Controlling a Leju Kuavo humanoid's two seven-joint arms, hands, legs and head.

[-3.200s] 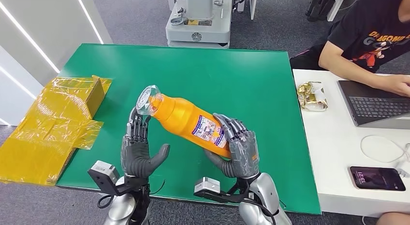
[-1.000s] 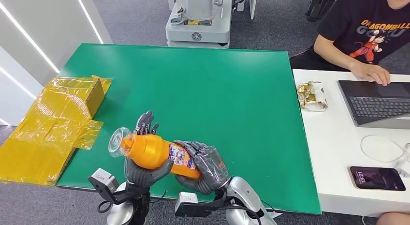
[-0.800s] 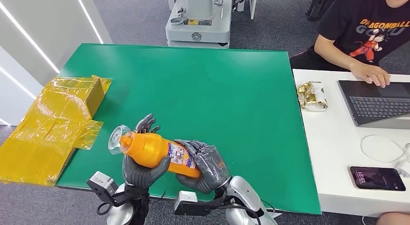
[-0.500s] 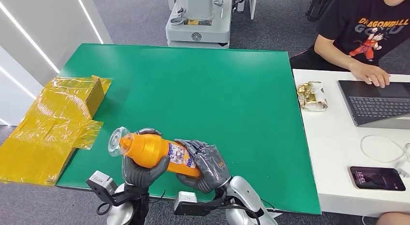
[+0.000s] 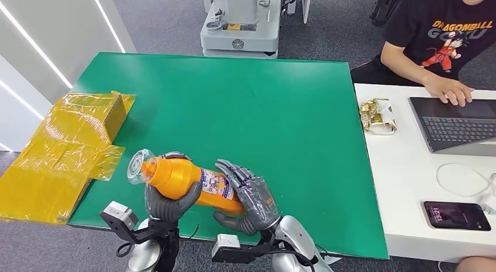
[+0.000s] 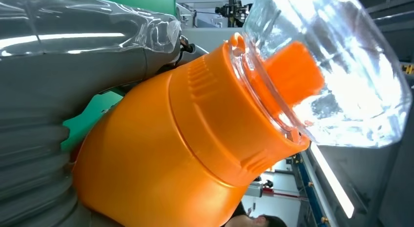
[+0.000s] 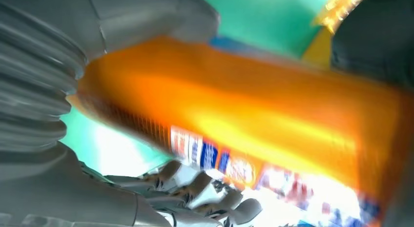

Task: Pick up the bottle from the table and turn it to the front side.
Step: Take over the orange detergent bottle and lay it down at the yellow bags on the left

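Observation:
An orange bottle (image 5: 178, 179) with a clear cap (image 5: 138, 166) lies tilted in the air above the near edge of the green table (image 5: 234, 102), cap toward the left. My left hand (image 5: 166, 205) grips its shoulder from below, fingers wrapped over the top. My right hand (image 5: 251, 196) is open around the label end, thumb underneath and fingers spread along the far side. The left wrist view looks close at the orange neck (image 6: 161, 154) and the clear cap (image 6: 332, 75) past my left hand (image 6: 49, 90). The right wrist view, blurred, has the bottle (image 7: 273, 114) between the thumb and fingers (image 7: 195, 188).
A cardboard box in yellow wrap (image 5: 76, 137) hangs off the table's left edge. A white desk (image 5: 409, 184) on the right carries a laptop (image 5: 456, 126), a phone (image 5: 456, 215) and a snack packet (image 5: 377, 115); a person (image 5: 438, 32) sits there typing. A grey machine base (image 5: 240, 26) stands beyond the table.
My right hand carried the bottle down toward the near table edge. My left hand's fingers closed over the bottle's shoulder. My right hand's fingers have loosened and spread.

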